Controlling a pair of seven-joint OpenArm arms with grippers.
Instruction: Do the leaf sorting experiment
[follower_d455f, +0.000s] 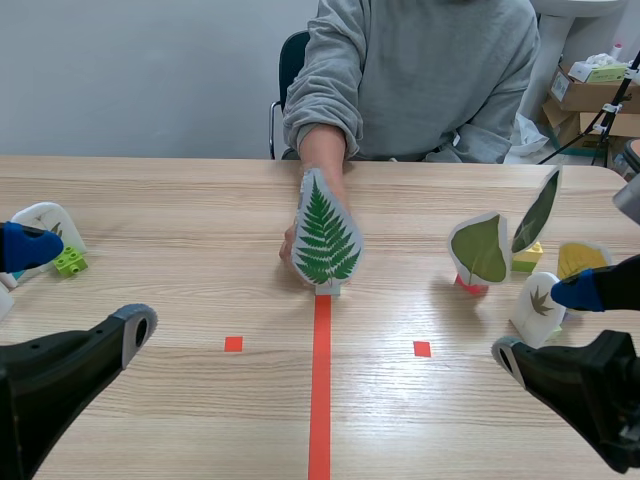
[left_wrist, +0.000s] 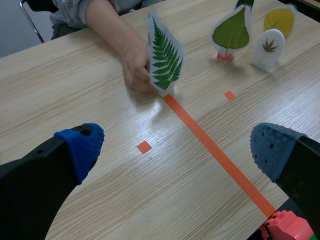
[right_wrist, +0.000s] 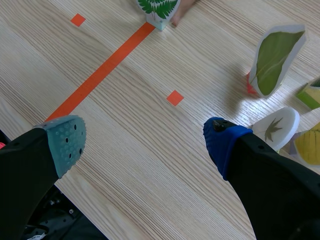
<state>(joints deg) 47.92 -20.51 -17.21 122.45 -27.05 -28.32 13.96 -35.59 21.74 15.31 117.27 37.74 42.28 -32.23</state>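
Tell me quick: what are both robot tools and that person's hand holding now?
Left tool: open, empty.
Right tool: open, empty.
Person's hand: holding the fern card.

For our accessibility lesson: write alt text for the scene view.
A person's hand holds a fern leaf card upright at the far end of an orange-red tape line on a wooden table. Four leaf cards stand at the right, another card at the left; the left fingers and right fingers are open.
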